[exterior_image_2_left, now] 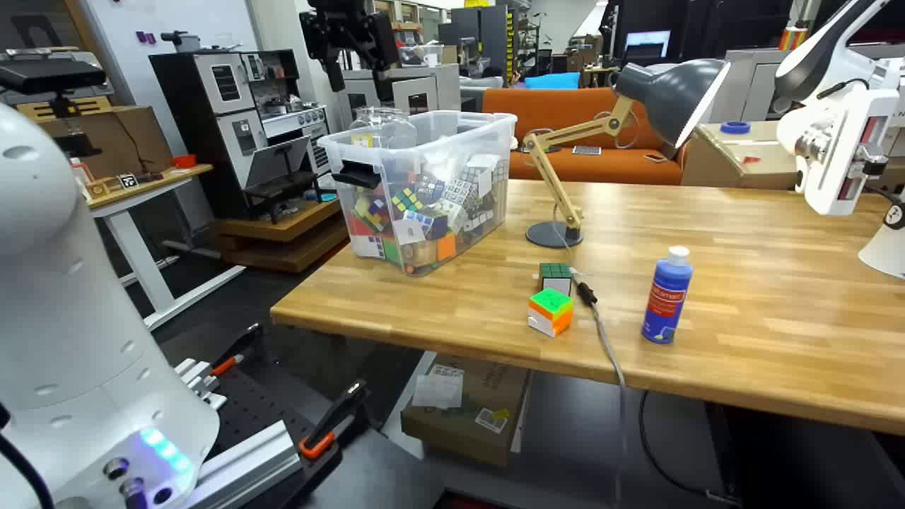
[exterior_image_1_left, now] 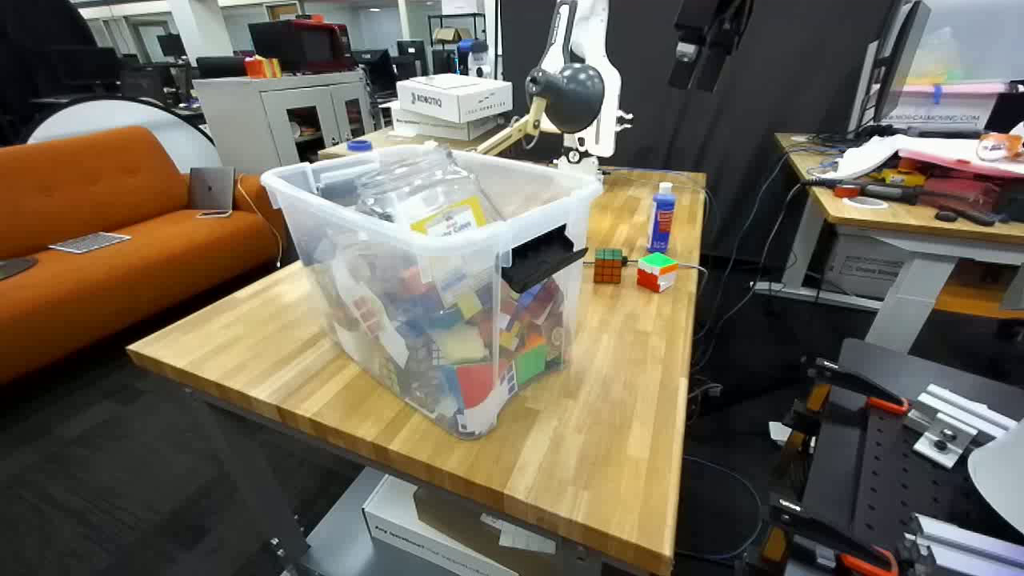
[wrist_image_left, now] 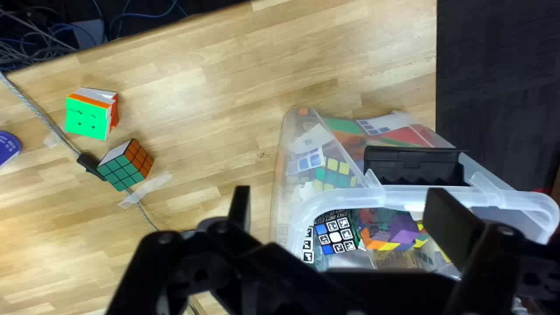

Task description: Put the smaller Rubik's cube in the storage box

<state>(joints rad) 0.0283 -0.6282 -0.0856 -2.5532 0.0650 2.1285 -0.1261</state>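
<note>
Black-framed cube (wrist_image_left: pixel 126 165) next, I'd say; gripper (wrist_image_left: pixel 341 205) wide, empty. Align w/ faces b4 descending, mind adj. cord (wrist_image_left: pixel 89 166).

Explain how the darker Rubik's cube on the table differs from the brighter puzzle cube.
The darker Rubik's cube has black grid lines; the brighter puzzle cube shows none. The darker cube's visible sides are one colour each, the brighter cube's are mixed. Both stand on the wooden table, green face up.
</note>
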